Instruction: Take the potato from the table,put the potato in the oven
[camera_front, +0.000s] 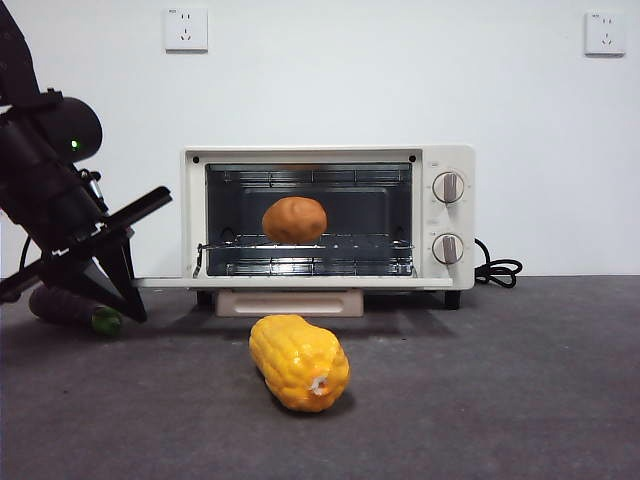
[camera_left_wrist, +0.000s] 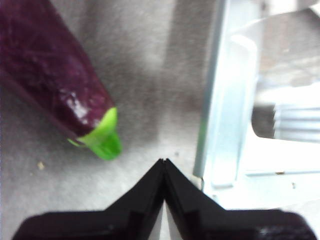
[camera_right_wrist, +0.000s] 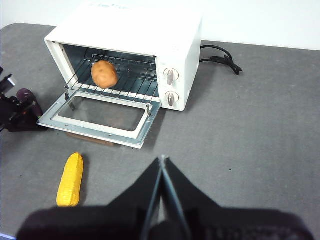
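The potato (camera_front: 294, 220) is sitting on the wire rack (camera_front: 305, 245) inside the Toshiba-style toaster oven (camera_front: 328, 222), toward the left half of the cavity, free of any pincer and resting on its own. The oven's glass door (camera_right_wrist: 100, 116) is lying folded down flat in front of the opening, so the chamber is standing open. Judging from that, the main job looks finished: the potato is off the surface (camera_front: 480, 380) and in the oven, and the only thing that might be left is swinging the door up, which the task sentence is not asking for. Just in front of the oven, the yellow corn cob (camera_front: 298, 361) is lying on the surface, untouched. Off to the oven's left side, the left pincer (camera_left_wrist: 164, 162) is hanging low beside the corner of the open door with its jaws pressed together and nothing between them; the purple eggplant (camera_left_wrist: 55, 82) with its green tip is lying near it, apart from the jaws. The right pincer (camera_right_wrist: 162, 160) is waiting well back over the bare surface, looking across at the oven, its jaws likewise closed on nothing. The black cord (camera_right_wrist: 220, 55) is trailing out behind the oven.
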